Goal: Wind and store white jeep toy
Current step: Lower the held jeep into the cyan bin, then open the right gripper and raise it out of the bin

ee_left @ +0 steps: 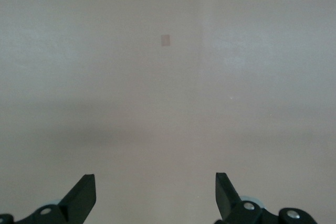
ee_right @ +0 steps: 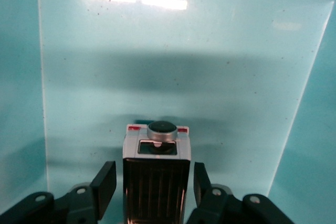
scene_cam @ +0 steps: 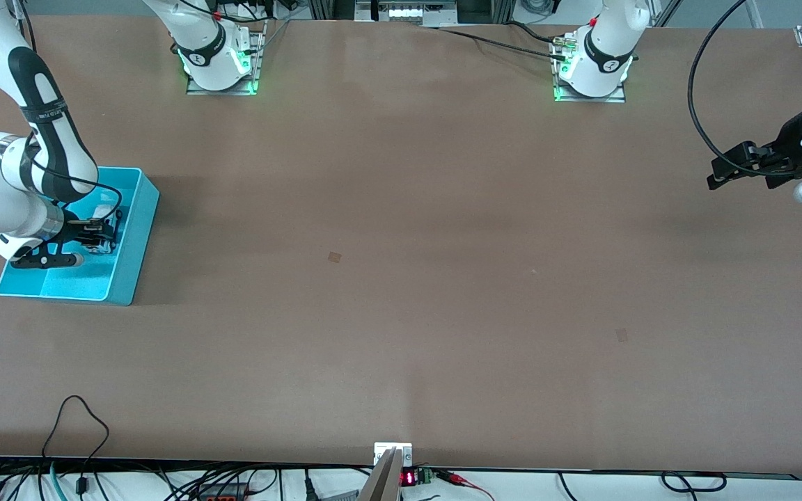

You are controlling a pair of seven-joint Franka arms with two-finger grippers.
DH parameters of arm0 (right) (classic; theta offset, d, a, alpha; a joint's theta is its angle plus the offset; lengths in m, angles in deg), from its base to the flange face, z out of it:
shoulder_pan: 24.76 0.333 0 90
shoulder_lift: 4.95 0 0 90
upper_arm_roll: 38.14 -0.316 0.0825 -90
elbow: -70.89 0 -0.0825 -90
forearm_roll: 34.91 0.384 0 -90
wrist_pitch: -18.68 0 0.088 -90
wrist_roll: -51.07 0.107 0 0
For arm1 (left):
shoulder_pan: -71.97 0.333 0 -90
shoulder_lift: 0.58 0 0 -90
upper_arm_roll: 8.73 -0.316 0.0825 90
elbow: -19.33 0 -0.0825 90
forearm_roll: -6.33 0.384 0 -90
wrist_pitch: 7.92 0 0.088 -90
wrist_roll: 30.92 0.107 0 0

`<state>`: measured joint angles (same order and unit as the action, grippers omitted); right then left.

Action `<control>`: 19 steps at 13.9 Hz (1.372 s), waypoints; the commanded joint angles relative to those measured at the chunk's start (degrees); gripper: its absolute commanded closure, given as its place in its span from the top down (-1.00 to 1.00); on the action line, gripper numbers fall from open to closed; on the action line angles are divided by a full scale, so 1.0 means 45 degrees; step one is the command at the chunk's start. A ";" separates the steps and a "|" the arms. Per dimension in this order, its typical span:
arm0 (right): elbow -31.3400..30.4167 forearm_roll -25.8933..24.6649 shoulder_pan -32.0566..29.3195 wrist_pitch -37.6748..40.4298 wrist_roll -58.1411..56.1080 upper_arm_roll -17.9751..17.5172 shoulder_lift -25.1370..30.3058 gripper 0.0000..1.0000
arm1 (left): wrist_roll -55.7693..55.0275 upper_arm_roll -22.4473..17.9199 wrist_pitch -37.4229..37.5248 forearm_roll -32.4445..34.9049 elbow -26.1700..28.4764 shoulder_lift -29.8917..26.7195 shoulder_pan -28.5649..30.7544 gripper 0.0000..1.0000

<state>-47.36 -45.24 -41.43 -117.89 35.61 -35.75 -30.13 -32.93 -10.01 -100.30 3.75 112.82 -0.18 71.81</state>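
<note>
The white jeep toy (ee_right: pixel 156 166), with its black ribbed roof panel, sits on the floor of the cyan bin (scene_cam: pixel 138 229) at the right arm's end of the table. My right gripper (scene_cam: pixel 103 233) is down inside the bin. In the right wrist view its fingers (ee_right: pixel 106 182) straddle the jeep with a narrow gap on each side, so the gripper (ee_right: pixel 155 182) is open around it. In the front view the gripper hides part of the jeep. My left gripper (scene_cam: pixel 716 177) is open and empty, waiting over the bare table at the left arm's end, its fingers (ee_left: pixel 84 190) wide apart.
The bin's walls (ee_right: pixel 21 103) rise close on both sides of the right gripper. Small tape marks lie on the brown table (scene_cam: pixel 334 257), one near the middle and another (scene_cam: pixel 622 335) nearer the front camera. Cables run along the table's front edge (scene_cam: pixel 81 417).
</note>
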 commanded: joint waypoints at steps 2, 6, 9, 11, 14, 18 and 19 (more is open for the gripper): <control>0.0009 0.0031 -0.0084 0.0016 -0.0198 -0.0082 0.0106 0.72 | 0.0036 0.0011 0.0061 0.0163 0.0201 -0.0383 -0.0004 1.00; 0.0009 -0.0008 -0.0025 0.0054 -0.0237 -0.0199 0.0730 1.00 | -0.0119 0.0090 0.0509 0.0124 0.0181 -0.0403 -0.0004 1.00; 0.0087 -0.0027 0.0014 0.0463 -0.0237 -0.0296 0.1276 1.00 | -0.0160 0.0225 0.0649 0.0066 0.0181 -0.0423 -0.0024 1.00; 0.0145 0.0011 0.0014 0.1085 -0.0237 -0.0570 0.1842 1.00 | -0.0024 0.0226 0.0356 0.0066 0.0201 -0.0423 0.0035 1.00; 0.0689 0.0031 0.0092 0.3015 -0.0237 -0.1233 0.2955 1.00 | 0.0036 0.0284 0.0257 0.0066 0.0259 -0.0558 0.0074 1.00; 0.2191 0.1491 0.0989 0.5983 -0.0139 -0.1429 0.3914 1.00 | -0.0003 0.0265 0.0218 0.0085 0.0220 -0.0443 0.0074 1.00; 0.2815 0.1651 0.1068 0.6881 -0.0100 -0.1662 0.4012 1.00 | 0.0016 0.0284 0.0257 0.0085 0.0220 -0.0461 0.0074 1.00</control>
<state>-38.97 -40.23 -37.59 -93.39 35.20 -42.27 -13.07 -32.92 -9.21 -98.51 3.75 112.82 -1.19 71.83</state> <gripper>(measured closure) 0.000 0.000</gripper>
